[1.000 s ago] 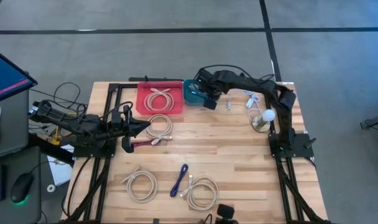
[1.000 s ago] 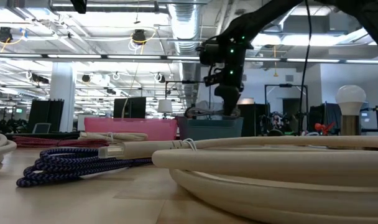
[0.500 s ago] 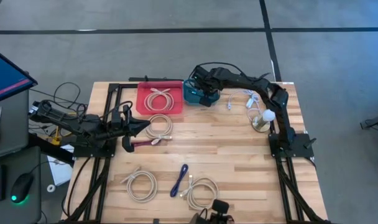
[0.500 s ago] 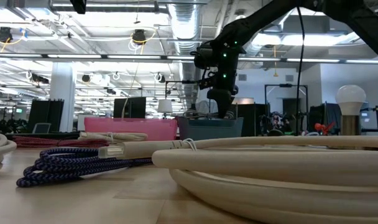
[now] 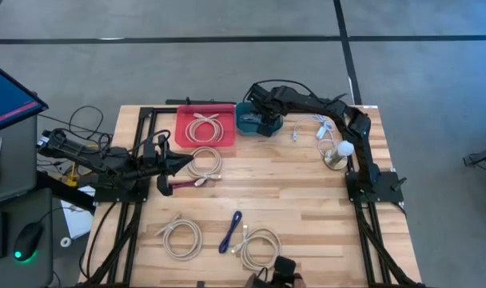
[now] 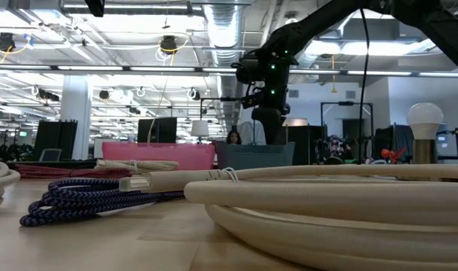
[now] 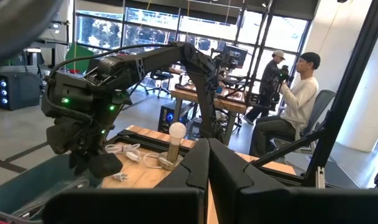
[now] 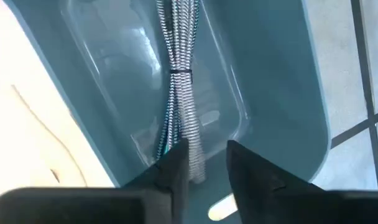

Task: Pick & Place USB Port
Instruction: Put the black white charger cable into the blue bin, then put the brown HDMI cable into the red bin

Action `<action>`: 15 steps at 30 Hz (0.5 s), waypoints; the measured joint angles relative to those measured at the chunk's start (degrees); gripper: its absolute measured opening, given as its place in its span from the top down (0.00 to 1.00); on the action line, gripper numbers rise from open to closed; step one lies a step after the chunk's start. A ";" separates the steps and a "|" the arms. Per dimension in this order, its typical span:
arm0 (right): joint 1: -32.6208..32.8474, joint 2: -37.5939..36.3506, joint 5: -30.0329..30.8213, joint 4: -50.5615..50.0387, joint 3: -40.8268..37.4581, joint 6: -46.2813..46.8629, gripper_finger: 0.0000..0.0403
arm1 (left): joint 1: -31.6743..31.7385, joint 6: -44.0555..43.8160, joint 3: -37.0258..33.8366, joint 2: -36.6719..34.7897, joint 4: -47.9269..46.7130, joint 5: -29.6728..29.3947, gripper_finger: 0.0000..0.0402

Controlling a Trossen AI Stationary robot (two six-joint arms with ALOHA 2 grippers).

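Note:
A black-and-white braided USB cable (image 8: 179, 81) lies bundled lengthwise on the floor of the teal bin (image 8: 282, 74), which stands at the table's far middle (image 5: 244, 120). My right gripper (image 8: 207, 152) hangs over that bin (image 5: 263, 124), pointing steeply down, its fingers apart with a gap between them. The cable's near end runs right beside one finger (image 8: 176, 168). My left gripper (image 7: 208, 146) waits shut and level at the table's left (image 5: 187, 162), holding nothing. My right gripper's one finger (image 8: 176, 168) stands against the braided cable's near end (image 8: 192, 158), which rests on the bin's floor. I cannot tell whether finger and cable touch; the other finger is clear of it.
A red tray (image 5: 183, 136) with a white coiled cable sits left of the bin. More white coils (image 5: 205, 164), (image 5: 181, 238), (image 5: 260, 246) and a blue cable (image 5: 231, 230) lie on the wood. A bulb lamp (image 5: 339, 152) and white cords (image 5: 323, 128) stand at the right.
My right gripper has gone toward the table's left edge and slightly down, shifting only a little over the teal bin's inside, then held still there.

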 joint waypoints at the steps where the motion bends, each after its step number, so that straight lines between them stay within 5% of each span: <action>1: 0.03 0.00 0.07 -0.06 0.00 0.29 0.72 | 0.00 0.00 0.00 -0.02 -0.01 0.00 0.99; 7: 1.01 -2.46 -0.12 -3.01 0.00 -0.55 0.63 | 0.00 0.00 0.00 -0.02 -0.02 0.00 0.99; 15: 5.97 -12.02 -0.19 -6.07 0.00 -1.60 0.67 | 0.00 0.00 0.00 -0.02 -0.02 0.00 0.99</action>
